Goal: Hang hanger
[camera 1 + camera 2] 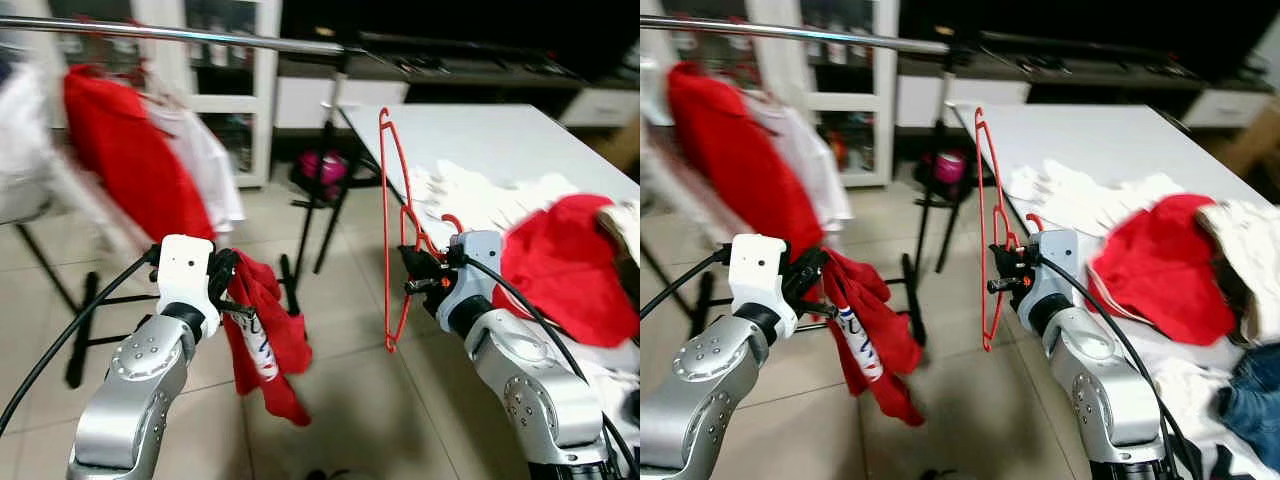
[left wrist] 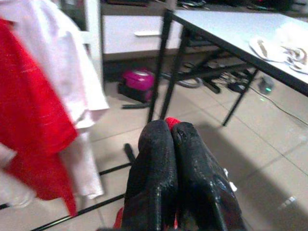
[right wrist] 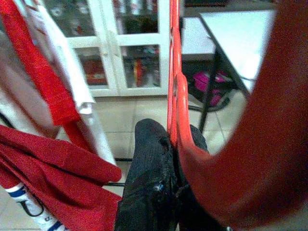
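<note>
The right gripper [image 1: 418, 268] is pinching shut on the red hanger [image 1: 392, 230], holding it upright just beside the table [image 1: 500, 140]; the left gripper [image 1: 228, 285] is closed on a red garment [image 1: 268, 340] that is hanging down over the floor. I think it is the carrying step w/ hanging not yet done, so next the empty hanger and the garment go away from the metal rail [image 1: 180, 35], towards the table. The hook is partly hidden behind the right wrist, and the clothes [image 1: 130, 160] on the rail are looking blurred, approx shapes only
</note>
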Motion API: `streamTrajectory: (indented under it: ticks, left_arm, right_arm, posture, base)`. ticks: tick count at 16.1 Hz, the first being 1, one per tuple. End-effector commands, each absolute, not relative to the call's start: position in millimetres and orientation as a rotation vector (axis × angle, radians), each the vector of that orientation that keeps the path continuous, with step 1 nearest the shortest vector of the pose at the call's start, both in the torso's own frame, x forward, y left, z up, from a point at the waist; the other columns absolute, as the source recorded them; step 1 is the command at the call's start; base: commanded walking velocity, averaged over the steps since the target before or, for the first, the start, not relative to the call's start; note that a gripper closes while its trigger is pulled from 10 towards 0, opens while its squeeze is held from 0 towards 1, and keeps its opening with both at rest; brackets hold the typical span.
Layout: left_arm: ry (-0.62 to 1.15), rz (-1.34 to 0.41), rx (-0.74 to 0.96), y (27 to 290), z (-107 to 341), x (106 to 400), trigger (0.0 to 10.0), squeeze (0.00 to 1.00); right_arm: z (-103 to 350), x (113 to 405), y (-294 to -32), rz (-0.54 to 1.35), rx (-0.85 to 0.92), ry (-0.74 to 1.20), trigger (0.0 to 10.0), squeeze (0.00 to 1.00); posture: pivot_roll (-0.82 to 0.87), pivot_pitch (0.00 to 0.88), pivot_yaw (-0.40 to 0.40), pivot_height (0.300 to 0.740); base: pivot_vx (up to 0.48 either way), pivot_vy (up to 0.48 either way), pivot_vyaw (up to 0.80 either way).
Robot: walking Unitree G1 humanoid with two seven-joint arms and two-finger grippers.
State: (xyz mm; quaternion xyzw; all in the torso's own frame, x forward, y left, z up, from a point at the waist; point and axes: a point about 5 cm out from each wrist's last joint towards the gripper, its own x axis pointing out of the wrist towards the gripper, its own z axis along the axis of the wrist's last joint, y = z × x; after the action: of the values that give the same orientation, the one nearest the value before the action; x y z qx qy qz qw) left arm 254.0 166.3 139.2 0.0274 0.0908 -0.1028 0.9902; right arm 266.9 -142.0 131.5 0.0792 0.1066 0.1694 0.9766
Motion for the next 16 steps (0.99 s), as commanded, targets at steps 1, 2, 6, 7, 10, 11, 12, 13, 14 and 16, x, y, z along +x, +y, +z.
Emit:
streamTrajectory:
  ticks: [1,2,6,7,10,11,12,13,14,16]
  left_arm:
    - [0.164,-0.229,0.059,159.9,144.1,255.1,10.0,0.00]
    - [0.160,-0.236,0.057,159.4,144.8,256.5,10.0,0.00]
    - [0.165,-0.253,0.052,156.9,143.8,257.2,10.0,0.00]
    - [0.168,-0.256,0.052,156.2,143.3,256.5,10.0,0.00]
    - [0.172,-0.251,0.055,156.8,142.3,255.5,10.0,0.00]
    - [0.182,-0.245,0.057,158.4,141.1,255.6,10.0,0.00]
    - [0.183,-0.244,0.057,158.6,141.0,255.7,10.0,0.00]
    - [0.182,-0.244,0.056,158.8,141.0,255.6,10.0,0.00]
    - [0.182,-0.243,0.055,159.0,140.7,255.4,10.0,0.00]
    - [0.185,-0.244,0.051,158.7,139.5,255.1,10.0,0.00]
  right_arm:
    - [129.0,264.7,-148.5,0.321,0.143,0.233,10.0,0.00]
    - [129.1,264.6,-148.7,0.317,0.144,0.232,10.0,0.00]
    - [126.5,262.6,-150.2,0.306,0.144,0.244,10.0,0.00]
    - [126.3,262.7,-150.3,0.306,0.144,0.245,10.0,0.00]
    - [124.8,263.2,-150.0,0.306,0.144,0.249,10.0,0.00]
    - [124.1,263.9,-148.5,0.310,0.146,0.252,10.0,0.00]
    - [124.0,264.0,-148.1,0.311,0.147,0.252,10.0,0.00]
    - [123.6,264.1,-147.5,0.311,0.147,0.252,10.0,0.00]
    - [123.8,264.0,-147.6,0.307,0.151,0.249,10.0,0.00]
    - [123.5,262.8,-149.4,0.293,0.159,0.247,10.0,0.00]
  posture:
    - [-0.06,0.000,-0.127,0.740]
    - [-0.07,0.000,-0.117,0.740]
    - [-0.07,0.000,-0.110,0.740]
    - [-0.06,0.000,-0.110,0.740]
    - [-0.06,0.000,-0.110,0.740]
    - [-0.05,0.000,-0.110,0.740]
    - [-0.05,0.000,-0.110,0.740]
    - [-0.05,0.000,-0.105,0.740]
    - [-0.05,0.000,-0.102,0.740]
    - [-0.06,0.000,-0.094,0.740]
  base:
    - [0.000,0.000,-0.80]
    - [0.000,0.000,-0.80]
    - [0.000,0.000,-0.80]
    - [0.000,0.000,-0.80]
    - [0.000,0.000,-0.80]
    - [0.000,0.000,-0.80]
    - [0.000,0.000,-0.80]
    - [0.000,0.000,-0.80]
    - [0.000,0.000,-0.80]
    - [0.000,0.289,-0.80]
